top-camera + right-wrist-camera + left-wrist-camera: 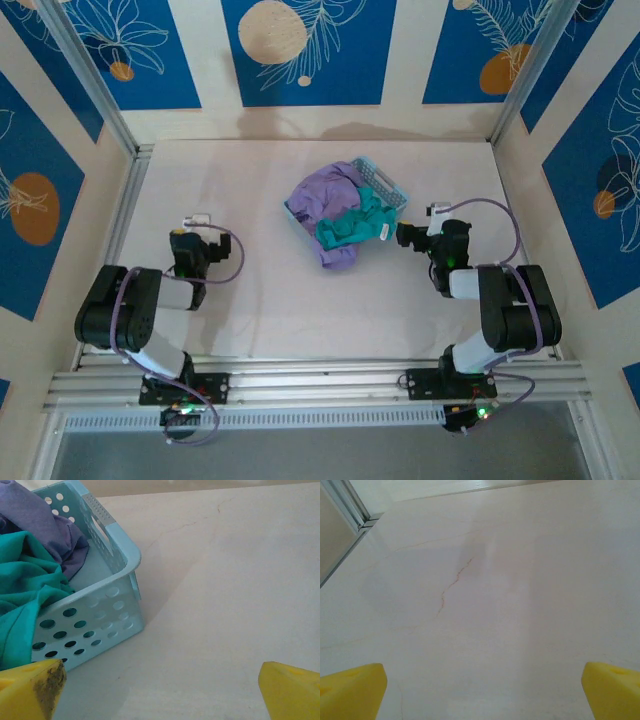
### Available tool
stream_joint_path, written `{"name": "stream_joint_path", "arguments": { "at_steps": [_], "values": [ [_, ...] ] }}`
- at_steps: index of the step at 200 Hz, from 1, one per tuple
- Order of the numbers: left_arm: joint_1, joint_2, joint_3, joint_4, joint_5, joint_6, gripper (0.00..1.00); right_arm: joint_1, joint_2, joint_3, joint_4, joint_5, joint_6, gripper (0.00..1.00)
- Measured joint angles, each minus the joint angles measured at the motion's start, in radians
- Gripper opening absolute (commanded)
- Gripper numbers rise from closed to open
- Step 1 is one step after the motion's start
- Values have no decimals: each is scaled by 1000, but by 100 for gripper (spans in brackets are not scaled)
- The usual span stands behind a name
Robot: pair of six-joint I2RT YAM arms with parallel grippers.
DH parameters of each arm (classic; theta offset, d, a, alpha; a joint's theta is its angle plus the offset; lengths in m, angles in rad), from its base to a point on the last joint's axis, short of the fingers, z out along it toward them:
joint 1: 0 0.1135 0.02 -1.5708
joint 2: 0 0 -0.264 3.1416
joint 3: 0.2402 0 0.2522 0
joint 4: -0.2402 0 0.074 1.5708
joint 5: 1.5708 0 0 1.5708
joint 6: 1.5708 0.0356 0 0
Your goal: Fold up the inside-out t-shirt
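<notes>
The inside-out t-shirt [320, 200] is a crumpled lavender heap, partly inside a light blue basket [388, 187] and partly spilled onto the table in front of it. In the right wrist view the t-shirt [35, 515] lies in the basket [100, 610] under a teal garment [25, 585]. My right gripper [403, 235] stands open just right of the heap, and its yellow fingertips [30, 690] are spread with bare table between them. My left gripper [197, 220] is open too, far left of the clothes. It hovers over bare table [482, 695].
The teal garment [355, 225] drapes over the basket's front and across the lavender cloth. Aluminium frame rails [125, 200] border the table on the left and right, and a rail corner [355, 510] shows ahead of the left gripper. Pale tabletop [260, 300] lies between the arms.
</notes>
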Motion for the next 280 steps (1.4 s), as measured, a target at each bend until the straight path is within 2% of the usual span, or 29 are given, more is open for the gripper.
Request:
{"name": "stream_joint_path", "arguments": {
  "at_steps": [136,158,185,212,224,239,262,280],
  "values": [
    [4,-28,0,-25,0,-11,100,-5,0,0,0,-8,7,99],
    [10,-126,9,-119,-2,-19,100,-5,-29,4,-55,1,11,99],
    [11,-347,92,-353,-8,-83,100,-17,-226,52,-258,43,85,100],
    [15,-523,201,-498,112,-203,100,-65,-402,208,-482,14,215,95],
    [13,-547,222,-517,200,-270,100,-14,-412,286,-539,9,224,95],
    [-7,-528,252,-566,294,-334,100,134,-356,400,-616,7,206,94],
    [-71,-435,329,-717,354,-360,100,350,-139,612,-745,19,143,94],
    [-108,-394,375,-821,365,-360,100,422,43,766,-845,31,106,90]
  ]
}}
